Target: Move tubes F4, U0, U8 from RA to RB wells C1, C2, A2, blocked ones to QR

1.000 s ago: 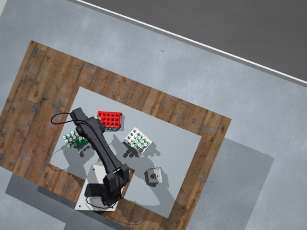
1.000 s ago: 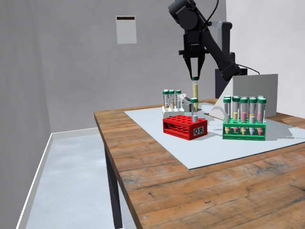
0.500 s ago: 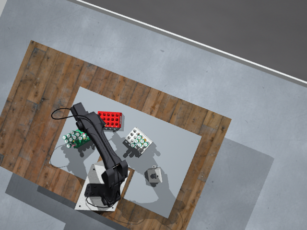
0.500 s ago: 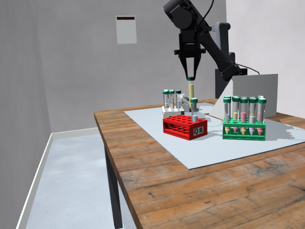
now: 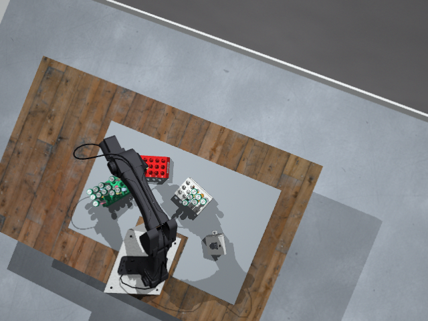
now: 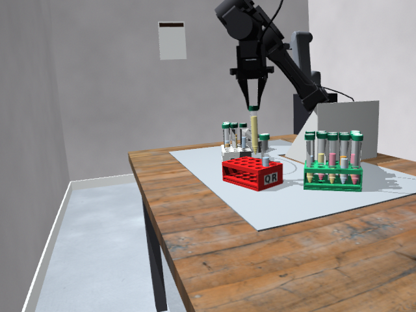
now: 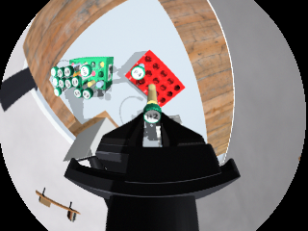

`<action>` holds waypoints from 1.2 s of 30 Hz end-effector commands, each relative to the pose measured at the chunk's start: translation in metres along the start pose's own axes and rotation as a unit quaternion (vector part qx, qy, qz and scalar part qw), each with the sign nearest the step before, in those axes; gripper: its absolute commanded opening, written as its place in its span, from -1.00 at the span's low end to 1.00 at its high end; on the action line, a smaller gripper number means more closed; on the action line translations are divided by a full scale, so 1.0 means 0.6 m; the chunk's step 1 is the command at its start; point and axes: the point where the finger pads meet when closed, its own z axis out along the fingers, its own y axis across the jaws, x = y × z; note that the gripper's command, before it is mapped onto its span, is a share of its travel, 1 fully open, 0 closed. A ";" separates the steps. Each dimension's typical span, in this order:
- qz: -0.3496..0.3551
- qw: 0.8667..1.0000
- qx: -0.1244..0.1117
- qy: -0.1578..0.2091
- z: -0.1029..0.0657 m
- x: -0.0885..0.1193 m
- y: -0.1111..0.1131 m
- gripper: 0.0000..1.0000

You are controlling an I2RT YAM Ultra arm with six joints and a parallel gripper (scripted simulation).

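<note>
My gripper (image 6: 253, 104) (image 7: 152, 115) is shut on the green cap of a tube with tan filling (image 6: 254, 134) (image 7: 152, 94) and holds it upright in the air. Its cap label is too small to read. In the wrist view the tube's tip points at the edge of the red rack QR (image 5: 157, 167) (image 6: 248, 174) (image 7: 167, 83). One tube with a green cap (image 6: 264, 147) (image 7: 138, 73) stands in the middle well at one end of QR. The white rack RB (image 5: 182, 188) (image 6: 231, 153) holds several tubes. The green rack RA (image 5: 111, 201) (image 6: 332, 176) (image 7: 97, 64) holds several tubes.
The racks stand on a grey bench mat (image 5: 241, 193) (image 6: 285, 205) on a wooden table (image 5: 62, 103) (image 6: 268, 262). A grey box with the DONE button (image 5: 214, 244) sits near the arm's base. The arm (image 5: 145, 196) reaches over the space between RA and QR.
</note>
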 end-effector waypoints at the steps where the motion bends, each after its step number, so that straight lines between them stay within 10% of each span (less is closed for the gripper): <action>1: -0.008 1.000 0.012 -0.007 -0.018 -0.012 -0.009 -1.00; 36: -0.007 1.000 0.012 -0.007 -0.019 -0.015 -0.018 -1.00</action>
